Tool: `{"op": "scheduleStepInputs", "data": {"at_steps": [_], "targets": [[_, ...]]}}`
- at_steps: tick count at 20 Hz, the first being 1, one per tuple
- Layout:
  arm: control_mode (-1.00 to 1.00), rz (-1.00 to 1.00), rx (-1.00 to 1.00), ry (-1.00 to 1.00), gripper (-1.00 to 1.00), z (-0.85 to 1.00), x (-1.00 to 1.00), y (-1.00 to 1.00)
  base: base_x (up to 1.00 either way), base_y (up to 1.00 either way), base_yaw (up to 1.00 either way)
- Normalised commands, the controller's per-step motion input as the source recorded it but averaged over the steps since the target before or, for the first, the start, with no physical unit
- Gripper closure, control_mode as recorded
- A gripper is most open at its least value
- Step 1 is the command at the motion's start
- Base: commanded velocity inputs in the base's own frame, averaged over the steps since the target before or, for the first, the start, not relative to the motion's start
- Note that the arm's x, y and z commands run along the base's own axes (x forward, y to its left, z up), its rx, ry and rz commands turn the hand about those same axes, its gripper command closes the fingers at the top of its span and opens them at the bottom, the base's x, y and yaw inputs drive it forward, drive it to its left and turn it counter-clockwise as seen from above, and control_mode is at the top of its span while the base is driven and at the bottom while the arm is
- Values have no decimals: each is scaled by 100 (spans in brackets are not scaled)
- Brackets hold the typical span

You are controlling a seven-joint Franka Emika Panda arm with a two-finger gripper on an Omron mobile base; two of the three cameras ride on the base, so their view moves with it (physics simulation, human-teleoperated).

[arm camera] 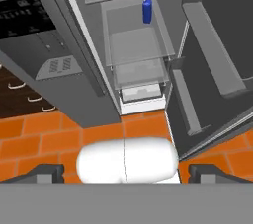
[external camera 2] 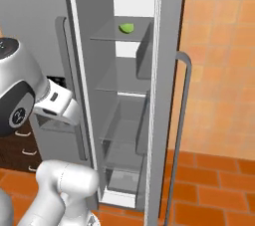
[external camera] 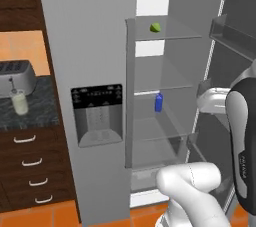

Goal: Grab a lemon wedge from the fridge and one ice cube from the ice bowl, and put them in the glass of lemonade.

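Observation:
The fridge (external camera: 90, 31) stands with its right door swung open. On its top shelf lies the small yellow-green lemon wedge (external camera: 155, 27), also seen from the other side (external camera 2: 126, 28). My gripper (arm camera: 126, 172) is open, its fingertips (arm camera: 49, 171) wide apart with nothing between them. It hangs in front of the open compartment and points down at the lower shelves and the floor, well below the wedge. The glass of lemonade (external camera: 19, 102) stands on the dark counter to the left of the fridge. The ice bowl and the ice cube are out of view.
A small blue bottle (external camera: 159, 102) stands on a middle shelf (arm camera: 147, 10). The open door (external camera 2: 167, 70) with its long handle stands to the right of the compartment. A silver toaster (external camera: 15, 77) sits behind the glass, above wooden drawers (external camera: 30, 161). Orange tiles cover the floor.

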Motion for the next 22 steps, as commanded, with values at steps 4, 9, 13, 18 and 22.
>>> {"op": "scheduleStepInputs", "data": {"at_steps": [4, 9, 13, 18, 22], "targets": [[100, 0, 0, 0, -100, 0, 0, 0, 66, -9, 0], [100, 0, 0, 0, -100, 0, 0, 0, 50, -16, 0], [100, 0, 0, 0, -100, 0, 0, 0, 53, -21, 0], [100, 0, 0, 0, -100, 0, 0, 0, 58, -36, 0], [100, 0, 0, 0, -100, 0, 0, 0, 58, -36, 0]]}}
